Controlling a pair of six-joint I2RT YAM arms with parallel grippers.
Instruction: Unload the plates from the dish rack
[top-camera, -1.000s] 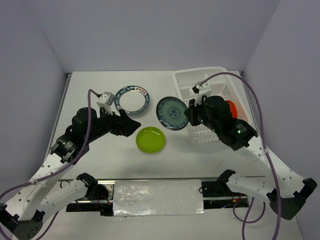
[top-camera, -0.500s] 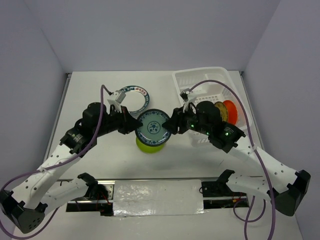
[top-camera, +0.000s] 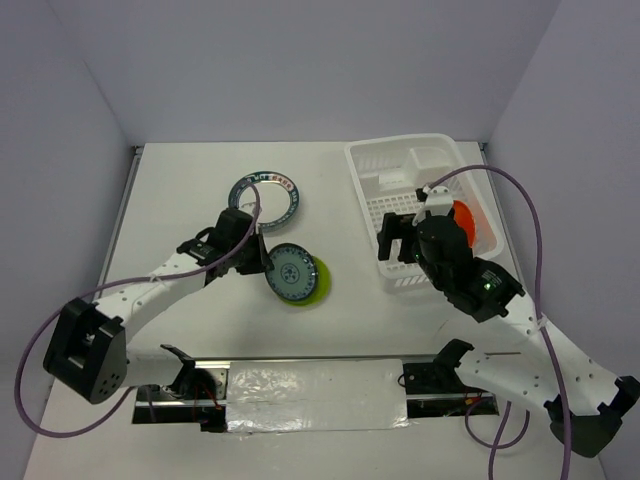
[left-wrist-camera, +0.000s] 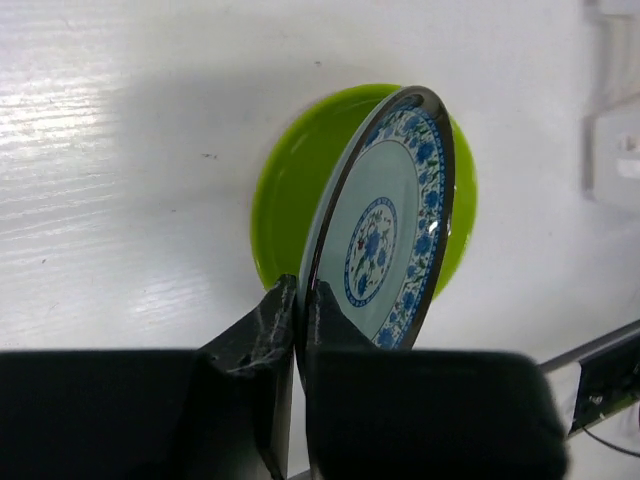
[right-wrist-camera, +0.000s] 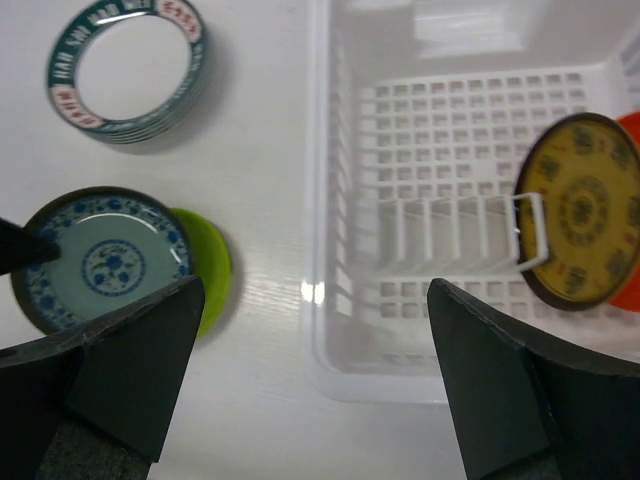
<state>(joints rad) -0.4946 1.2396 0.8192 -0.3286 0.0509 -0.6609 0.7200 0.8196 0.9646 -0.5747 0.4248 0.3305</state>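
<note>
Midway through unloading: setting the third plate down. Gripping the blue-flowered plate (left-wrist-camera: 385, 235) by its rim with the left fingers (left-wrist-camera: 283, 312), pinched tight, and holding it tilted on edge right over the lime plate (left-wrist-camera: 290, 190) on the bench (top-camera: 180, 180); possibly touching at the lower edge, hard to tell. Farther back, a teal-rimmed plate (right-wrist-camera: 128, 72) lying flat. Nothing in the right fingers (right-wrist-camera: 120, 380), spread wide above the near wall of the dish rack (right-wrist-camera: 330, 200). At the rack's right end: a yellow-brown plate (right-wrist-camera: 585, 215) upright in the tines, an orange plate (right-wrist-camera: 632, 135) just behind. Next: lay the held plate flat, release gently to avoid a slide, then reach in on the right for the yellow-brown rim.
</note>
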